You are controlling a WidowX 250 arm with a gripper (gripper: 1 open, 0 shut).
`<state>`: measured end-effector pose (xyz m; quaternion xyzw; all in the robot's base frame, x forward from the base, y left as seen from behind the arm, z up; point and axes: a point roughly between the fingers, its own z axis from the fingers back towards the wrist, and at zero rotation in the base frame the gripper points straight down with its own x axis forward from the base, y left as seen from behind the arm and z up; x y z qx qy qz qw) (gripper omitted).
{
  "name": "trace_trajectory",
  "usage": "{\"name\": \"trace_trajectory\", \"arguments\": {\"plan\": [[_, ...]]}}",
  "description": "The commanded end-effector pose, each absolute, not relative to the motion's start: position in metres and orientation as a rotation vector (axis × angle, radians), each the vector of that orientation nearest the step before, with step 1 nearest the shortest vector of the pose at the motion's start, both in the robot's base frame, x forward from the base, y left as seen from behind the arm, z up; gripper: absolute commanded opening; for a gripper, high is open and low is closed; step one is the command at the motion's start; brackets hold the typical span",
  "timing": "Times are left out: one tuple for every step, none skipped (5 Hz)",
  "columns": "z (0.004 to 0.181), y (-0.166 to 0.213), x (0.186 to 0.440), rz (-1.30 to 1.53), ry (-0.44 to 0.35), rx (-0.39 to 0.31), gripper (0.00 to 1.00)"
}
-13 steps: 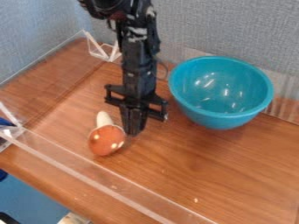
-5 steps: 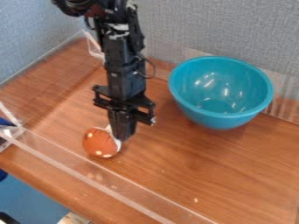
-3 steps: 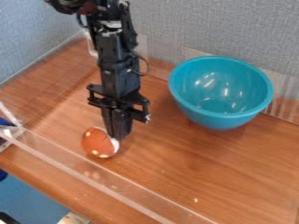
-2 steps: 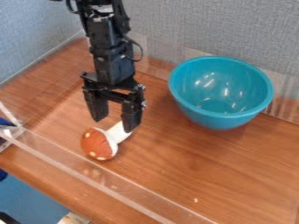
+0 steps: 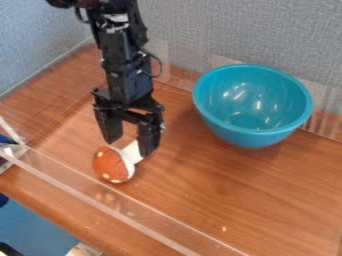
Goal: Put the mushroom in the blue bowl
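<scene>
The mushroom [image 5: 118,164] lies on its side on the wooden table, reddish-brown cap toward the front left, cream stem pointing up-right under the gripper. My gripper [image 5: 130,138] hangs just above the stem with its two black fingers spread apart, open, holding nothing. The blue bowl [image 5: 253,104] stands upright to the right, a hand's width away from the gripper, and is empty inside.
A clear plastic wall [image 5: 94,192] runs along the table's front edge, close to the mushroom. A grey fabric panel [image 5: 40,35] backs the table on the left. A white and blue object [image 5: 11,145] pokes in at the left edge.
The gripper went from shut beside the mushroom to open, and it rose slightly and shifted left. The mushroom stayed on the table, its stem turning from pointing back to pointing up-right.
</scene>
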<state>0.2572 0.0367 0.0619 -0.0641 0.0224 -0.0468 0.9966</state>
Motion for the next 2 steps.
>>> {"name": "trace_trajectory", "arguments": {"plan": [[0.0646, 0.0361, 0.2563, -0.145, 0.018, -0.1, 1.0], [0.0598, 0.0371, 0.2515, -0.184, 0.024, -0.089, 1.0]]}}
